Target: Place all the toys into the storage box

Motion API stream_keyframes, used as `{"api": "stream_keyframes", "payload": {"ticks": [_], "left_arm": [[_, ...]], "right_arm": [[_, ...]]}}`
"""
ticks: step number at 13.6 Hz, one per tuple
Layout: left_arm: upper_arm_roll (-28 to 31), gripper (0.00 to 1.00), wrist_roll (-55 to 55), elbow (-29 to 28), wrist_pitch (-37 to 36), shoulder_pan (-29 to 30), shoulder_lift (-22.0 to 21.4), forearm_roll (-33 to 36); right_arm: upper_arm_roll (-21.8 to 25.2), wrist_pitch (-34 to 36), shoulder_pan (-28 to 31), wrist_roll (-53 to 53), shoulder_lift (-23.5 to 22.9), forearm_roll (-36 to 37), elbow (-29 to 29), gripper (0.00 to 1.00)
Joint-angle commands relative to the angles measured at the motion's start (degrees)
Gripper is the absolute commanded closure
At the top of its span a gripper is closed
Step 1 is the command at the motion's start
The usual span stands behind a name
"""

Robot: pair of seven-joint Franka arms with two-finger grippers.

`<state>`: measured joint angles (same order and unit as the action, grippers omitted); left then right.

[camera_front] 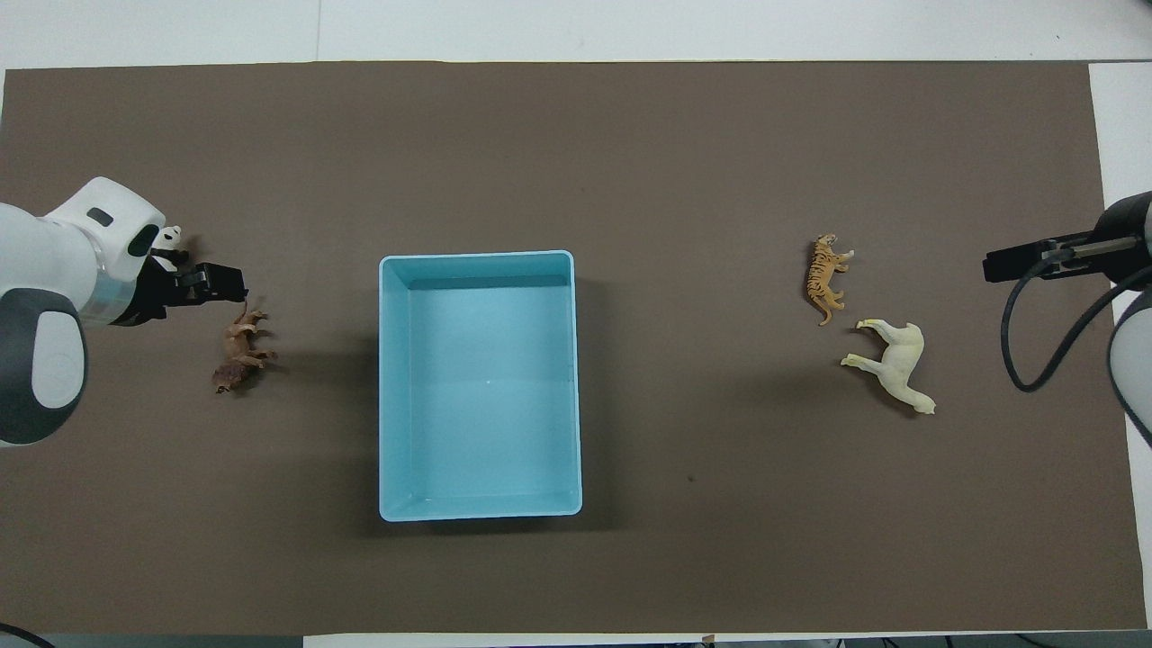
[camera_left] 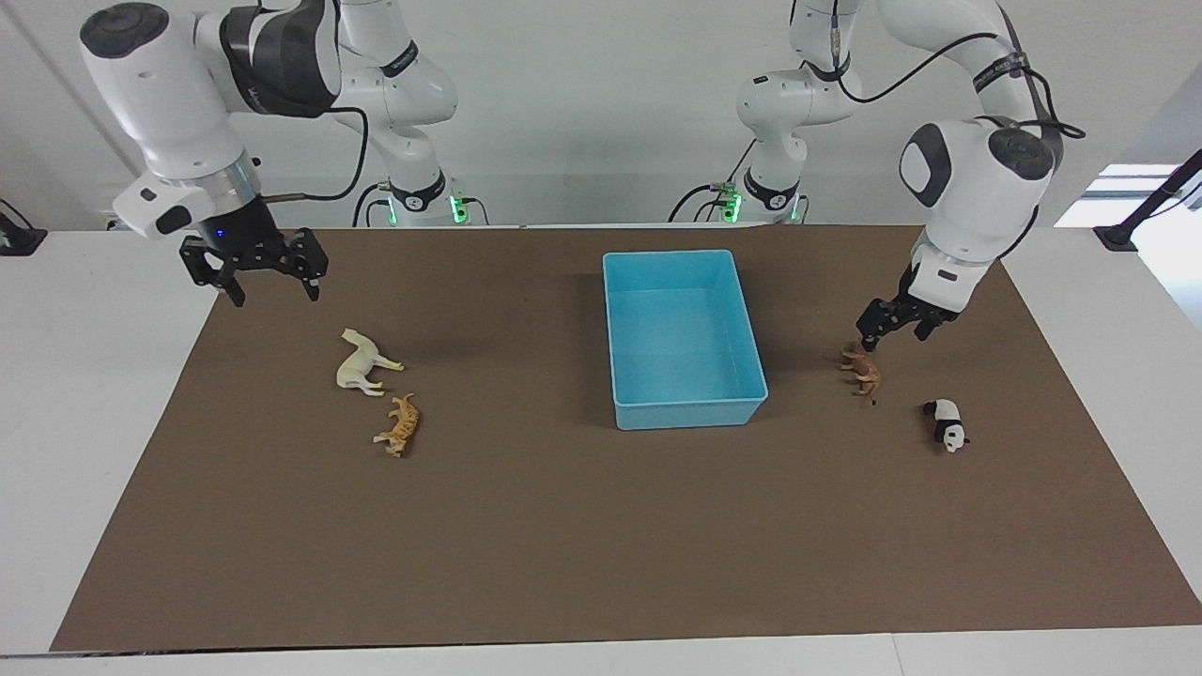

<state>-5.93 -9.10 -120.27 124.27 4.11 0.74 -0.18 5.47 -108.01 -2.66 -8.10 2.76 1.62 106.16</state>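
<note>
The light blue storage box point(camera_left: 685, 411) stands mid-table with nothing in it; it also shows in the overhead view point(camera_front: 389, 387). The brown animal point(camera_left: 861, 368) point(camera_front: 238, 346) and the panda point(camera_left: 947, 424) lie toward the left arm's end. My left gripper point(camera_left: 895, 336) point(camera_front: 211, 283) is open and hovers well above the brown animal's tail end. In the overhead view the left arm covers most of the panda point(camera_front: 171, 238). The cream horse point(camera_left: 362, 368) point(camera_front: 895, 360) and the tiger point(camera_left: 402, 427) point(camera_front: 823, 274) lie toward the right arm's end. My right gripper point(camera_left: 269, 286) point(camera_front: 1008, 265) is open and empty, in the air over the mat's edge.
A brown mat point(camera_left: 563, 545) covers most of the white table. A black stand point(camera_left: 1127, 235) sits on the bare table at the left arm's end.
</note>
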Motion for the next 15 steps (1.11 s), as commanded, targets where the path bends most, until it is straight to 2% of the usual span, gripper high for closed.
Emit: {"api": "stream_keyframes", "payload": {"ticks": [1, 4, 6, 12, 13, 14, 15], "left_arm": [[-0.05, 0.0, -0.04, -5.14, 6.93, 0.89, 1.44, 0.09], [-0.05, 0.0, 0.14, -9.98, 14.32, 3.61, 2.69, 0.09], [-0.05, 0.0, 0.05, -10.34, 15.12, 3.62, 3.56, 0.09], [-0.05, 0.0, -0.13, -12.18, 19.42, 3.36, 6.11, 0.09], [-0.05, 0.05, -0.04, -12.1, 19.25, 3.45, 6.2, 0.09], [-0.05, 0.25, -0.12, -12.01, 19.08, 3.45, 6.2, 0.09], [-0.05, 0.52, -0.12, -11.92, 19.08, 3.45, 6.29, 0.09]], "right_arm": [[-0.46, -4.05, -1.99, 0.98, -1.35, 0.05, 2.73, 0.0], [-0.54, -6.42, -2.08, 2.29, -3.73, -0.12, 5.1, 0.0], [-0.46, -9.14, -2.17, 2.65, -3.91, -0.12, 6.68, 0.0], [-0.46, -10.74, -5.51, 7.48, -5.31, -0.3, 6.78, 0.0], [-0.46, -10.56, -5.51, 7.57, -5.31, -0.3, 6.95, 0.0], [-0.46, -10.56, -5.42, 8.01, -5.23, -0.3, 7.48, 0.0], [-0.46, -10.56, -4.82, 9.06, -5.22, -0.3, 7.92, 0.0]]}}
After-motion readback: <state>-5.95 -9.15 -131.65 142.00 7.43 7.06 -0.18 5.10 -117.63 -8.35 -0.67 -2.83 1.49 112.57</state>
